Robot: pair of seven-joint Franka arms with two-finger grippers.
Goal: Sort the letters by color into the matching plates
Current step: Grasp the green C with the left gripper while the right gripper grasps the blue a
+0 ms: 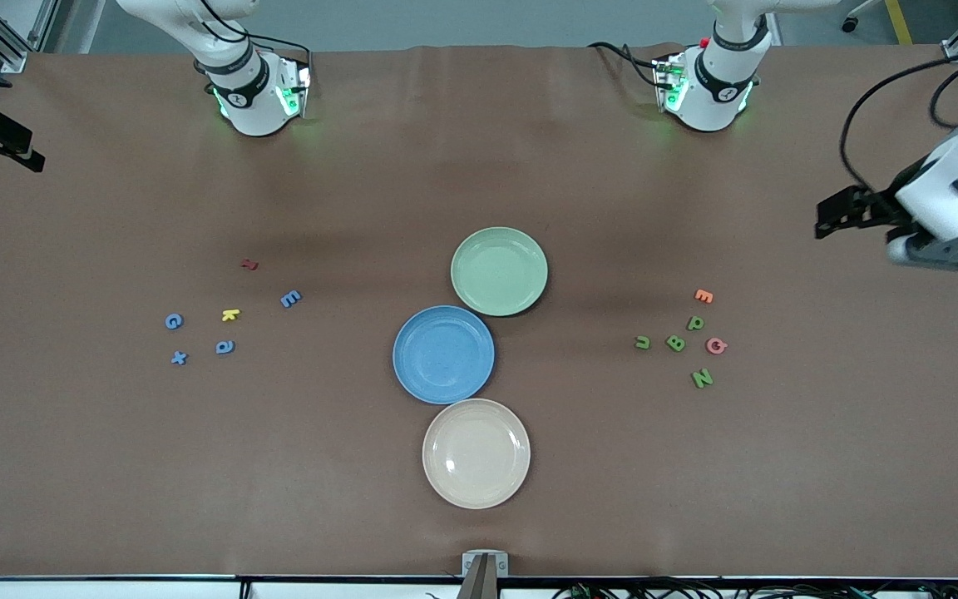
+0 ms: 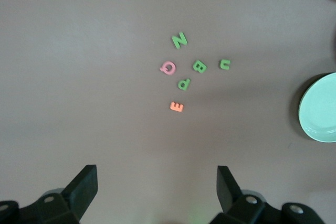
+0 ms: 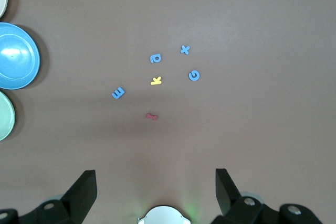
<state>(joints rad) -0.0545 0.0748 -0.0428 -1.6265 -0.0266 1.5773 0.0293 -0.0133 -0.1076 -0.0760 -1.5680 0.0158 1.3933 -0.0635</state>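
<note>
Nearest sat a cream plate (image 1: 476, 453), then the blue plate (image 1: 443, 354) and green plate (image 1: 499, 271), while the left gripper (image 2: 157, 190) and right gripper (image 3: 156, 192) hung with fingers apart above the tabletop (image 1: 113, 466).

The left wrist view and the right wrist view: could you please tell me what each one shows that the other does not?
Only the left wrist view shows the green letters N, B, u and P, with a pink letter, an orange E and the open left gripper.

Only the right wrist view shows the blue letters x, a, G and E, a yellow k, a red letter, the blue plate and the open right gripper.

Both show the green plate at the edge.
</note>
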